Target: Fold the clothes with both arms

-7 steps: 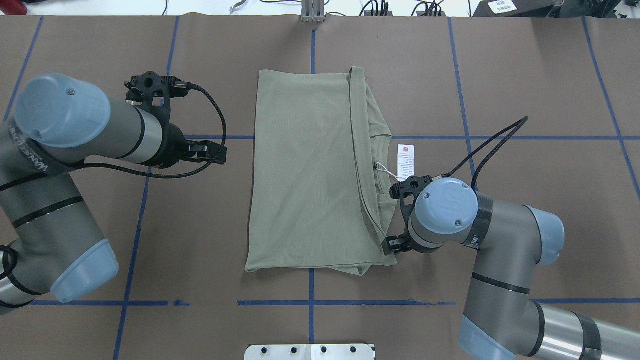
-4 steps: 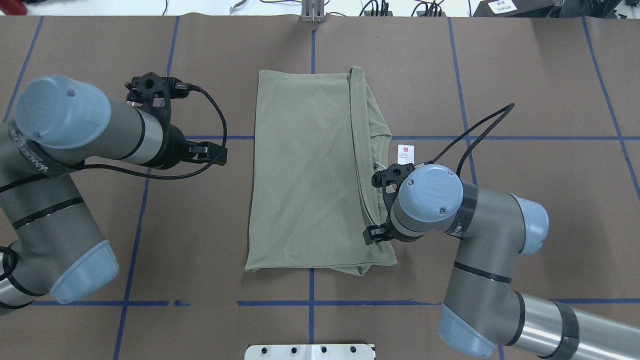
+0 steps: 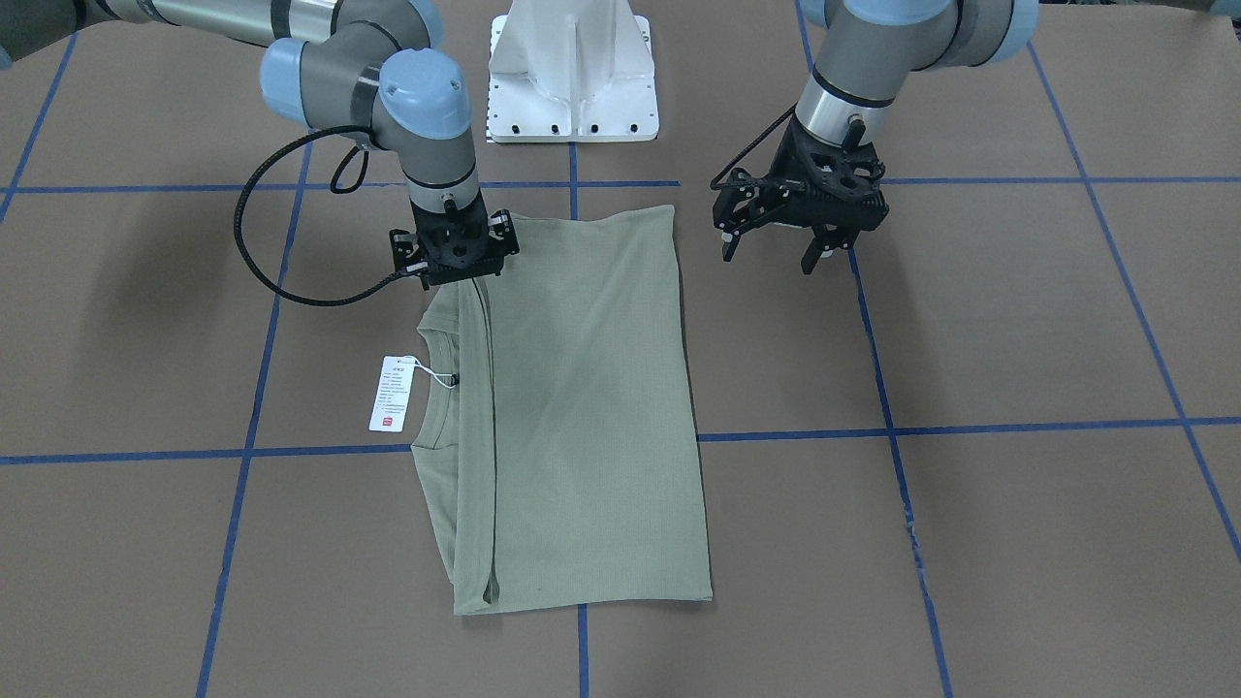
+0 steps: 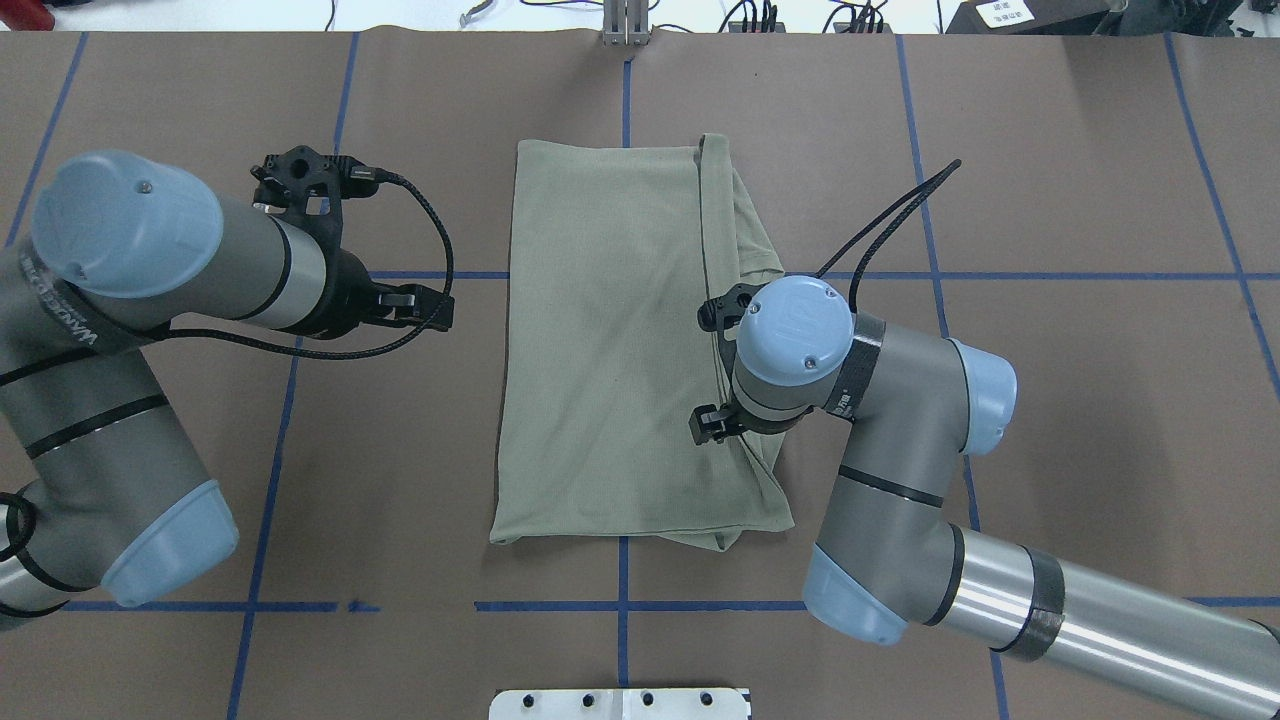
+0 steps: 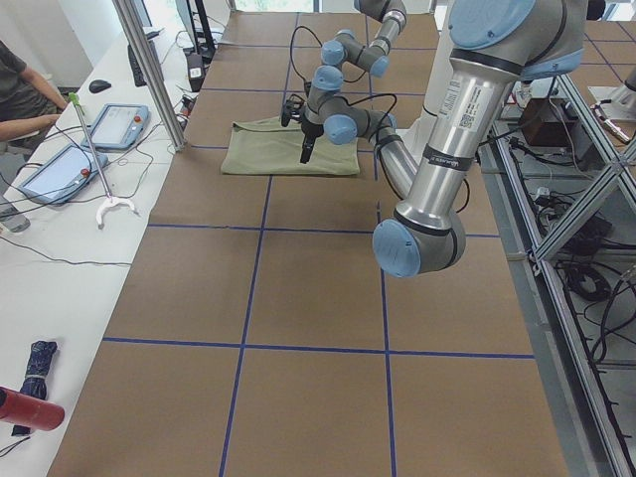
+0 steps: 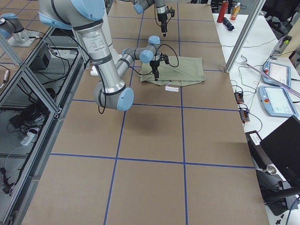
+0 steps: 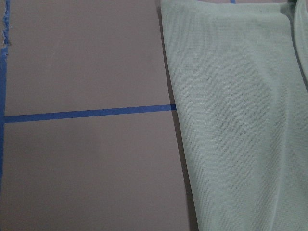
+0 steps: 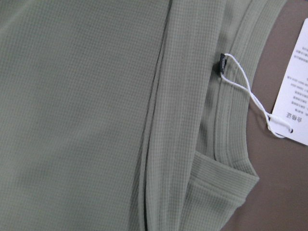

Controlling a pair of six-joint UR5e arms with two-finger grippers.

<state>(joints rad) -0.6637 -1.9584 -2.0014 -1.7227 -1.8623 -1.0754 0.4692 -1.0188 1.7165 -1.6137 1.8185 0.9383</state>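
The sage-green ribbed knit shirt lies folded into a rectangle, flat on the brown paper-covered counter. Its white paper hang tag rests just beside the neckline. The left end effector hangs released and holds nothing, above bare counter beside the shirt, while the right end effector points straight down onto the shirt's layered edge, apparently touching fabric; it is wide open.
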